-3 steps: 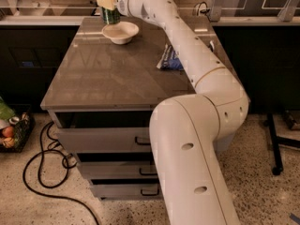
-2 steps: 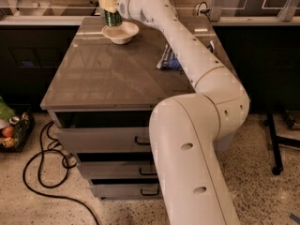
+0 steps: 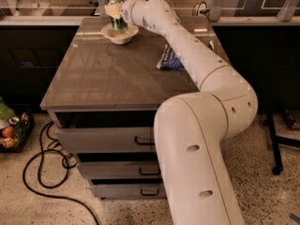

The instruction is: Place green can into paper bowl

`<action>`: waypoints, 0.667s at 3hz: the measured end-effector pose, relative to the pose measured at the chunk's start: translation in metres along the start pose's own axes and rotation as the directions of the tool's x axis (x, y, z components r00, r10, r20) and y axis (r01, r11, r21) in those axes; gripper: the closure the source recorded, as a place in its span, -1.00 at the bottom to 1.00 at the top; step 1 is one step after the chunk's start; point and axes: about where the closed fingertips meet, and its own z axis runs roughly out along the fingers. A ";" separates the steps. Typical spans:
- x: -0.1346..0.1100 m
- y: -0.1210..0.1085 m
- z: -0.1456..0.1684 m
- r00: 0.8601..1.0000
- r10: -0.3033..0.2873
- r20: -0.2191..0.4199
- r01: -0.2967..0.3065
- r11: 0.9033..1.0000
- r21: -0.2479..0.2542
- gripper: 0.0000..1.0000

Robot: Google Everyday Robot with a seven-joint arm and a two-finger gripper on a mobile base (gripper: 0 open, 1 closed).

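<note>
In the camera view, the small green patterned can with a silver top (image 3: 119, 21) is pinched upright by the white two-finger gripper (image 3: 115, 9), its base within the shallow off-white paper bowl (image 3: 123, 37). Whether it touches cannot be told. It should be released only once seated centrally. A dark blue snack bag (image 3: 168, 60) lies well apart on the grey-brown drawer table (image 3: 103, 78). A black cable (image 3: 42, 172) trails over the speckled floor (image 3: 272, 200)
</note>
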 end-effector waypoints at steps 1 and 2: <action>0.012 -0.005 -0.004 1.000 -0.003 -0.014 0.003 1.000 0.014 1.00; 0.027 -0.001 -0.001 1.000 0.007 -0.022 -0.007 1.000 0.013 1.00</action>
